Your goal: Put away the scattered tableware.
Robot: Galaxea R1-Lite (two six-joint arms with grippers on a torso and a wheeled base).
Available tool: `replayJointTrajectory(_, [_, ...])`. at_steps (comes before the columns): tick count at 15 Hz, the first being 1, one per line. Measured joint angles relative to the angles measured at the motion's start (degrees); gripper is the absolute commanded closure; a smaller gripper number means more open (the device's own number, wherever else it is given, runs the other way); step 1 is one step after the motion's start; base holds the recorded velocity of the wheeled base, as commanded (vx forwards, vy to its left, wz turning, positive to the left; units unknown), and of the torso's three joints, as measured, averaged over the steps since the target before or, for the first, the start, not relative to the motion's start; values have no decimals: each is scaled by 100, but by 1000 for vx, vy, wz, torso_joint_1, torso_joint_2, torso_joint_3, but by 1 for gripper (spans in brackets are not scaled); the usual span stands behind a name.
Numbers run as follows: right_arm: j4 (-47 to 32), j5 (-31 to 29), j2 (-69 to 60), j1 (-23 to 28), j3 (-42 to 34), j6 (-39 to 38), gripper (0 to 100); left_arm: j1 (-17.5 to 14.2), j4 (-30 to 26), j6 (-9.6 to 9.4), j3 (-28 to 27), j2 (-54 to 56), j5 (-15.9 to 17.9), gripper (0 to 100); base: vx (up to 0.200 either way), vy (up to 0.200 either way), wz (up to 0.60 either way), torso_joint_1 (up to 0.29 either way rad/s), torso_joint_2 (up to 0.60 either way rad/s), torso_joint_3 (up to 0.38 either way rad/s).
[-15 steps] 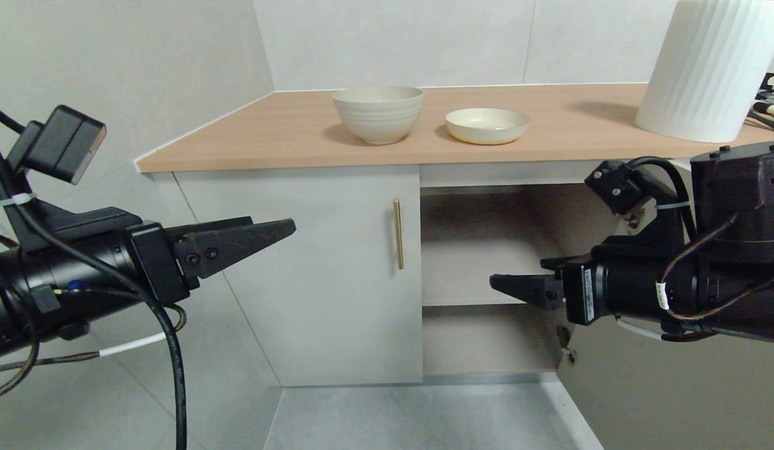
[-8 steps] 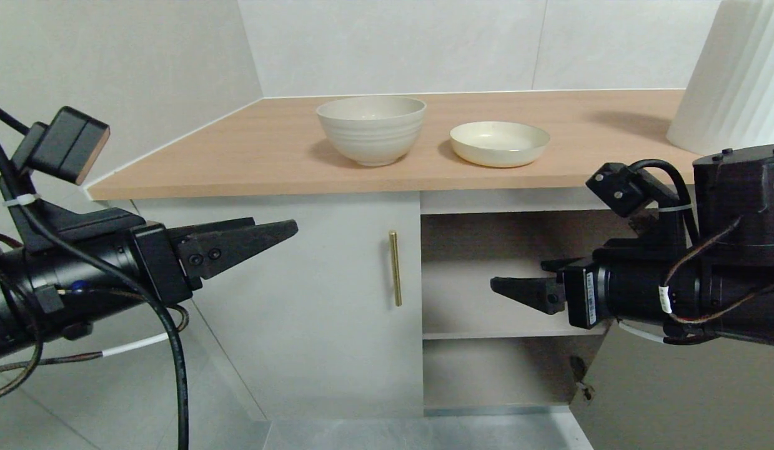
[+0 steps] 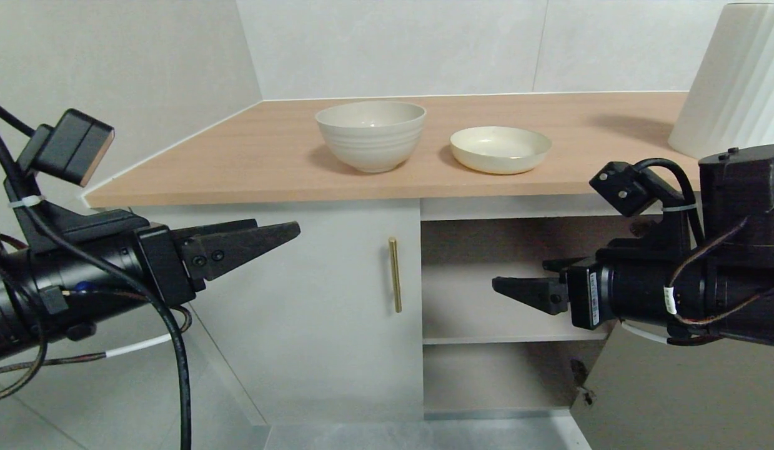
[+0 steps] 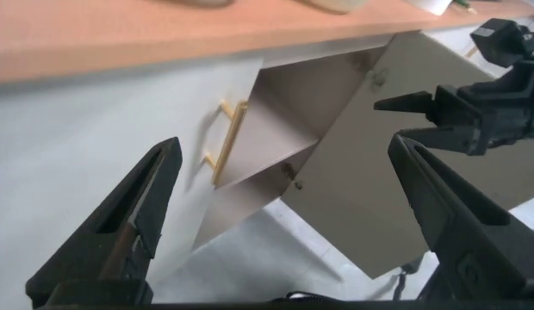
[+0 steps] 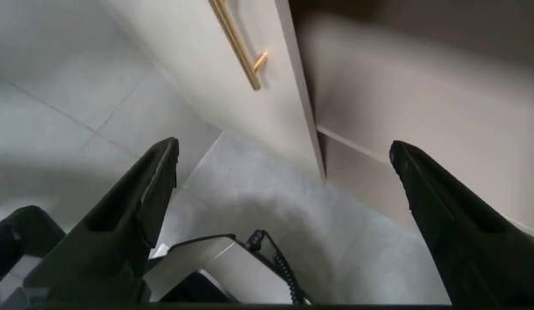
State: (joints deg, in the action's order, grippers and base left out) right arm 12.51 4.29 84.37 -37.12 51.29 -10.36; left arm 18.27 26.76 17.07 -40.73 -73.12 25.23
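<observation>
With your left gripper [image 3: 277,230] and right gripper [image 3: 518,275] wide open and empty below the wooden countertop [image 3: 249,156], take the deep off-white ribbed ceramic bowl [image 3: 370,134] standing on it by the rim: probably heavy, slippery, fragile.

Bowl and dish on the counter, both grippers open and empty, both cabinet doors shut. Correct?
Not both doors: the left door is shut, but the right door stands swung open, baring the shelf, as the head view shows. The rest holds: bowl and dish sit on the counter, and the left gripper and right gripper are open and empty.
</observation>
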Motion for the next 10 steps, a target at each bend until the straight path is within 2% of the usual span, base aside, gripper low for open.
replayJointTrajectory(2, [0,2,2,46,0,18,0,0,113,20,16,-37,5,0,0,0,0,71,-217,-286])
replayJointTrajectory(6, [2,11,0,127,6,100,0,5,373,30,55,-161,65,0,0,0,0,171,-526,-289])
replayJointTrajectory(10, [0,49,17,293,4,156,0,-9,378,12,-243,-579,68,0,0,0,0,189,-475,-287])
